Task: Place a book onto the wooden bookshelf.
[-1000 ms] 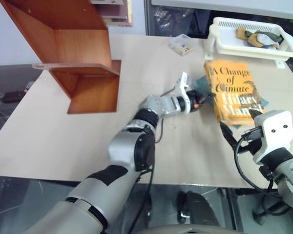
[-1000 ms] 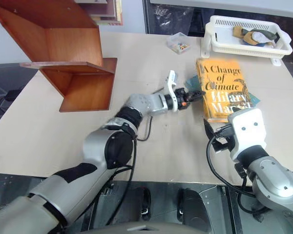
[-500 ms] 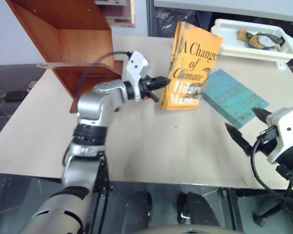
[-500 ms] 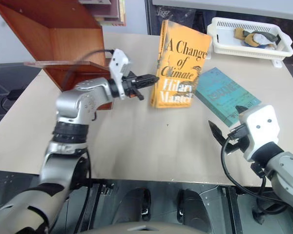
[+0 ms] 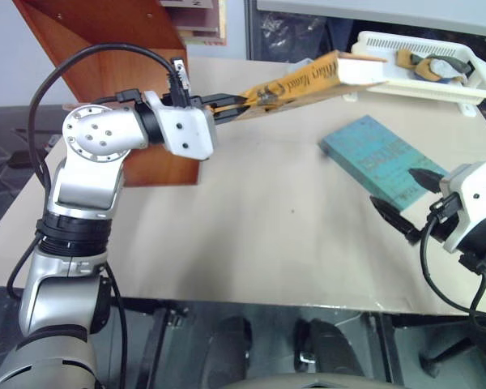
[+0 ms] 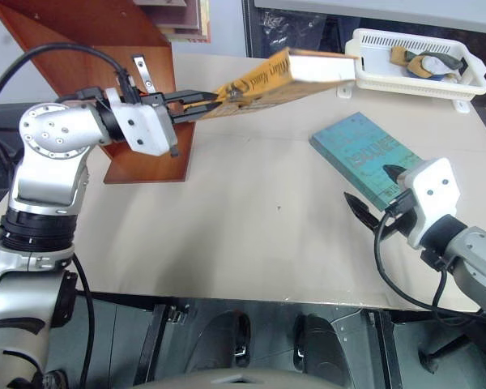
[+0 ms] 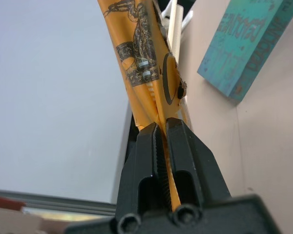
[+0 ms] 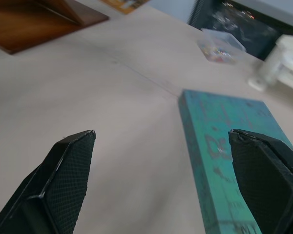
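The orange-yellow book (image 5: 308, 81) hangs in the air over the table's far middle, lying nearly flat with its spine toward me. My left gripper (image 5: 231, 106) is shut on its near corner, just right of the wooden bookshelf (image 5: 105, 49); the left wrist view shows the cover (image 7: 141, 63) pinched between the black fingers (image 7: 183, 146). The reddish-brown bookshelf stands at the table's far left, its thin shelf board partly hidden behind my left arm. My right gripper (image 5: 401, 203) stands open and empty low at the right, over the near end of a teal book (image 5: 377, 156).
A white basket (image 5: 437, 77) with small items sits at the far right corner. A small clear box (image 8: 219, 48) lies beyond the teal book (image 8: 219, 151). The tan table (image 5: 251, 235) ends in a front edge close to me.
My left gripper has lifted the book off the teal book, carried it up and to the left toward the bookshelf, and rolled it from upright to nearly flat. The right gripper has barely moved.
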Controlling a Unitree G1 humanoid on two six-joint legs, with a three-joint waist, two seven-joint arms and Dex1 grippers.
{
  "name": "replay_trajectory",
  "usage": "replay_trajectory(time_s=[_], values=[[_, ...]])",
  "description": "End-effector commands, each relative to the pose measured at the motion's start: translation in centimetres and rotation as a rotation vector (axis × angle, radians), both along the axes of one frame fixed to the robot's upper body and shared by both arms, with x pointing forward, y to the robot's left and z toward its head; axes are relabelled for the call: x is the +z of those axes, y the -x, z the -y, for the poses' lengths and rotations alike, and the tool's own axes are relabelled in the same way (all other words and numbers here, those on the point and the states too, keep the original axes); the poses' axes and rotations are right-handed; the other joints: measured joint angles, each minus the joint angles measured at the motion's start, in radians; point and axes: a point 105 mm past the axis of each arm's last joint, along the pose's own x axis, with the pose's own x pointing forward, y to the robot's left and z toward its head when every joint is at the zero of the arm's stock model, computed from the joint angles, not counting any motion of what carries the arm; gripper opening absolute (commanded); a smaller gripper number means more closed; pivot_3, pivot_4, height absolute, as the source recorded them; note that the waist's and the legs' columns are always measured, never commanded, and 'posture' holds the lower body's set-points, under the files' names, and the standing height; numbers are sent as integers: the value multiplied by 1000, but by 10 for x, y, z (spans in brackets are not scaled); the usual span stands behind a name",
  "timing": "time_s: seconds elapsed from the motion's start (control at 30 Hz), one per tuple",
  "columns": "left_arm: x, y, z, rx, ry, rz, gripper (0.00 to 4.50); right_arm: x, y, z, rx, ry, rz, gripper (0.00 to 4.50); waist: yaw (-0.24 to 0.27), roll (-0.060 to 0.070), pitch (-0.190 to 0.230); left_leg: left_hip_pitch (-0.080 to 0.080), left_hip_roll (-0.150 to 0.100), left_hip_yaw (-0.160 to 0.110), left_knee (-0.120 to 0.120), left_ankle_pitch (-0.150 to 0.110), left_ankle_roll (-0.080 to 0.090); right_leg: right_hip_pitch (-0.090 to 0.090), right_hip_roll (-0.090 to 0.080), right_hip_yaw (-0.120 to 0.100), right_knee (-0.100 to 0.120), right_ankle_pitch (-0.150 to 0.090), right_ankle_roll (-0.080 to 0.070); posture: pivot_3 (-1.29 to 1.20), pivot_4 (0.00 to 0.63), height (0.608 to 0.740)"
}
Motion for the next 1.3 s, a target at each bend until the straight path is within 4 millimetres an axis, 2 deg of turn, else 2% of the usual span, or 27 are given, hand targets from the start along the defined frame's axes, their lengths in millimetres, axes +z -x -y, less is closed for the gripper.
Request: replay_trajectory(time_s=[0.03,0.17,0.27,0.33,0.5,0.67,0.7,0.8,0.93,1.1,1.2,1.27,1.3], values=[[38,17,-15,34,-101,92,55,8,0,-6,68,-19,48,4500,-5,0,0,0,0,0,0,0,0,0,0,0,0,0,0,0,150,740],[57,18,-41,149,-189,110,55,15,3,-17,189,-22,102,4500,-6,2,0,0,0,2,-1,0,0,-1,0,2,0,0,0,0,150,740],[76,29,-73,298,-276,99,55,35,14,-23,379,-60,141,4500,-7,1,1,0,0,2,0,0,0,-1,0,1,0,0,0,0,150,740],[84,33,-87,377,-312,105,55,43,12,-20,429,-53,155,4500,-7,2,2,1,1,2,0,0,0,-1,1,2,0,0,0,0,150,740],[86,43,-119,525,-393,55,55,52,0,-21,464,-53,179,4500,-2,2,2,1,1,2,0,0,0,-1,0,1,0,0,0,0,150,740],[87,51,-143,646,-425,4,55,56,-4,-28,514,-46,198,4500,-5,2,2,0,1,3,0,0,1,-1,0,1,0,0,0,0,150,740],[82,51,-148,664,-432,-26,55,56,-5,-32,532,-48,201,4500,-5,2,2,0,1,3,0,-1,1,-1,0,1,0,0,0,0,150,740],[49,38,-168,713,-459,-125,55,57,-8,-46,601,-46,210,4500,-9,7,4,2,1,4,0,-1,1,-1,0,3,1,0,0,0,150,740],[26,21,-174,713,-441,-142,55,61,-11,-58,652,-22,228,4500,-9,8,4,2,3,5,0,0,1,-1,1,2,2,0,0,0,150,740],[14,12,-179,699,-381,-188,55,63,-20,-63,662,-23,234,4500,-7,13,2,4,3,11,0,0,1,-1,1,3,3,0,0,0,150,740],[14,14,-178,676,-346,-214,980,64,-22,-64,655,-23,240,4500,-7,16,0,5,3,11,0,0,0,-1,1,4,4,0,0,0,150,740],[19,14,-172,656,-304,-187,1843,67,-24,-62,637,-34,247,4500,-7,18,-1,6,3,12,0,0,0,-1,1,5,5,0,0,0,150,740],[24,17,-170,643,-269,-173,2497,68,-27,-63,619,-43,252,4500,-7,18,-1,6,3,12,0,0,0,-1,1,5,5,0,0,0,150,740]])
